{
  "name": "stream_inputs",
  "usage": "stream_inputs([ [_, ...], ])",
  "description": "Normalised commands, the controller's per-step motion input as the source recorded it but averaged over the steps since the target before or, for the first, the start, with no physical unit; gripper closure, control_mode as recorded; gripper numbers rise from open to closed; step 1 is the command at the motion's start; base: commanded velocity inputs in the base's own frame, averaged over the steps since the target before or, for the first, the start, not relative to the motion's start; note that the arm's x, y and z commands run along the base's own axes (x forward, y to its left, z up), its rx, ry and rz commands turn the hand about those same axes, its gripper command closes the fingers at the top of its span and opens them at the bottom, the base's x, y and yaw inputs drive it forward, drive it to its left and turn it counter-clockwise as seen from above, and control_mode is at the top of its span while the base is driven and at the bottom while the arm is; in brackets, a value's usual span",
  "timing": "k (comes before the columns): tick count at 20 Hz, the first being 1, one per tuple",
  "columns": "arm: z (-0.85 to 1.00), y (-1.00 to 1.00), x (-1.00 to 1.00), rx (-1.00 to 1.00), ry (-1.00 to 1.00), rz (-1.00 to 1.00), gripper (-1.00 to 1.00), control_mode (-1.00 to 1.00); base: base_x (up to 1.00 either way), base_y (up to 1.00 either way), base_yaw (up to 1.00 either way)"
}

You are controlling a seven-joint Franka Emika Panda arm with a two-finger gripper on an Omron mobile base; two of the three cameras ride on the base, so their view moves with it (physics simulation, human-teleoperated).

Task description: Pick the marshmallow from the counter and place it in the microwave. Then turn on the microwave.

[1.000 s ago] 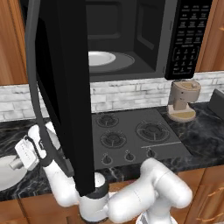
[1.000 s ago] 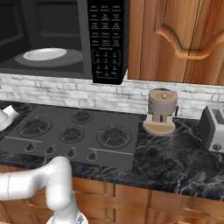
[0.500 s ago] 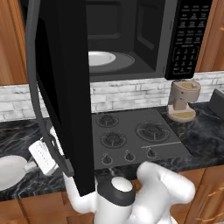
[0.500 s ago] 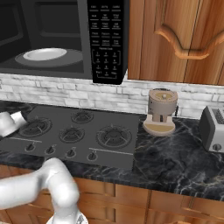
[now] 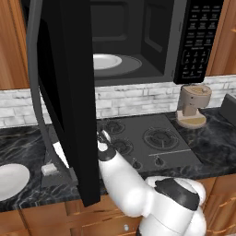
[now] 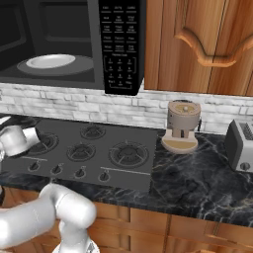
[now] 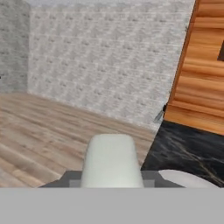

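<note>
The microwave hangs over the stove with its big black door swung wide open; the white plate inside is bare. My gripper sits low over the black counter, left of the door's bottom edge, partly hidden by door and handle. In the hand view the off-white marshmallow stands between the dark fingertips, and my gripper is shut on it. From the right, the microwave, its plate and my white wrist show.
A round white plate lies on the counter left of the gripper; its rim shows in the hand view. The dark stovetop is under the microwave. A brown coffee machine and a toaster stand on the right.
The hand has slid right from beside the plate to the door's bottom edge. The arm's elbow has swung right in front of the stove.
</note>
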Motion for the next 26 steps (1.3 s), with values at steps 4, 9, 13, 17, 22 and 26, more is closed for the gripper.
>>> stream_inputs([
  [4, 0.68, -0.68, -0.36, 0.03, -0.02, -0.23, 1.00, -1.00, 0.00, 0.00, 0.00],
  [9, 0.61, -0.74, -0.17, 0.00, -0.01, -0.32, 1.00, -1.00, 0.00, 0.00, 0.00],
  [13, 0.56, -0.63, -0.29, 0.00, 0.00, -0.38, 1.00, -1.00, 0.00, 0.00, 0.00],
  [17, 0.62, -0.47, -0.51, 0.00, 0.00, -0.39, 1.00, -1.00, 0.00, 0.00, 0.00],
  [22, 0.74, -0.37, -0.70, 0.00, 0.02, -0.34, 1.00, -1.00, 0.00, 0.00, 0.00],
  [26, 0.87, -0.45, -0.65, 0.00, 0.10, -0.31, 1.00, -1.00, 0.00, 0.00, 0.00],
])
